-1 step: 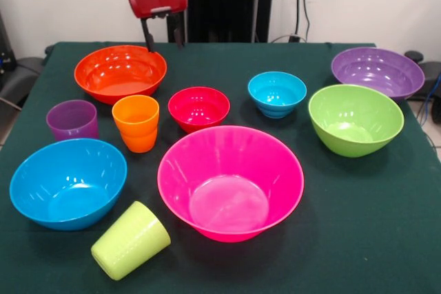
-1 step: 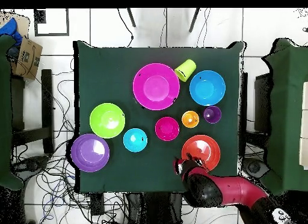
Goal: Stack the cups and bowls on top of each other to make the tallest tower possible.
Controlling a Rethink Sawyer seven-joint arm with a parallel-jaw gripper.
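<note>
Hand (image 1: pixel 164 38) hangs low, fingers spread, holding nothing.

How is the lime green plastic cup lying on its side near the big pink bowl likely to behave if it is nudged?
The lime green plastic cup lies on its side, so a nudge would probably roll it. Because it tapers, it would likely curve round rather than run straight. Its glossy wall looks slippery, and it seems light, so the gripper might push it away easily.

On the dark green table (image 2: pixel 108 71), nothing is stacked. The big pink bowl (image 2: pixel 156 86) is flanked by the tipped lime green cup (image 2: pixel 185 69) and the blue bowl (image 2: pixel 207 88). The gripper (image 2: pixel 187 167) is seen at the orange bowl's (image 2: pixel 201 152) near left rim. Cables (image 2: pixel 57 113) are strewn over the floor.
</note>
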